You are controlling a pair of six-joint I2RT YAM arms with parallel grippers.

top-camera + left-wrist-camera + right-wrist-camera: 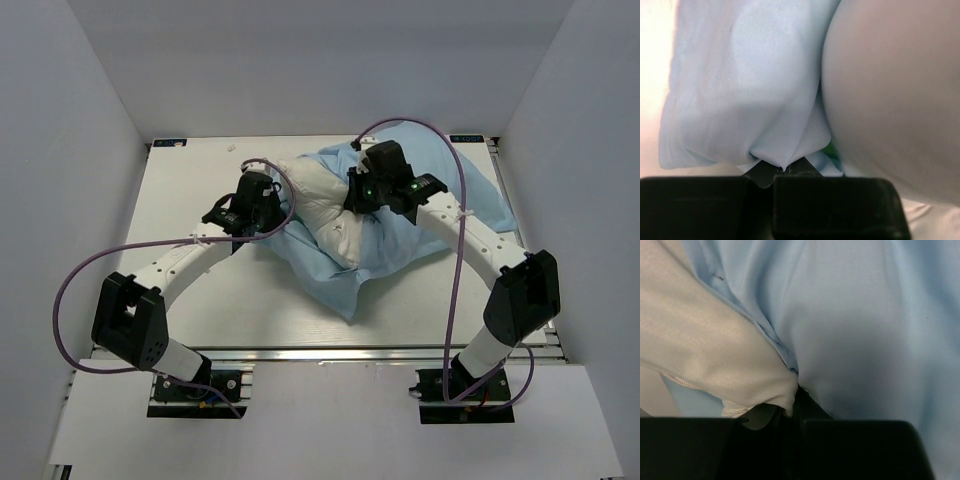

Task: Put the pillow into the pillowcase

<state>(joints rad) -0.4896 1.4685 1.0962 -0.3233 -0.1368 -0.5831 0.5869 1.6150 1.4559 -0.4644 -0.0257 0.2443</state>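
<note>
So the white worktop (200,290) has most of its middle and right side covered by the pillowcase (420,235). It lies plain light blue side up, all rumpled, with one corner trailing towards the near edge. The pillow (320,205) sits about dead centre, white and plump, angled from the far left down towards the near side. There's blue fabric under it and bunched along its near, far and right edges, so it looks nested in the case's folds. Its whole left and top bulk is still bare white though, and honestly I can't tell how much of it is actually inside. The left tool (775,175) is at the pillow's left end, pressed together and pinching a fold of the blue pillowcase. In the left wrist view the cloth puckers right into the jaws, the pillow bulges just beside it on the right, and a tiny sliver of green (832,149) peeks out between them. The right tool (792,412) is at the pillow's far right edge with the jaws nearly together. White pillow fabric is drawn into the gap and the blue sits tight against it, so I can't tell if the blue is caught too. A stitched seam (685,383) runs along the pillow there. Two little tags (165,143) sit at the worktop's far corners, too small to read.
</note>
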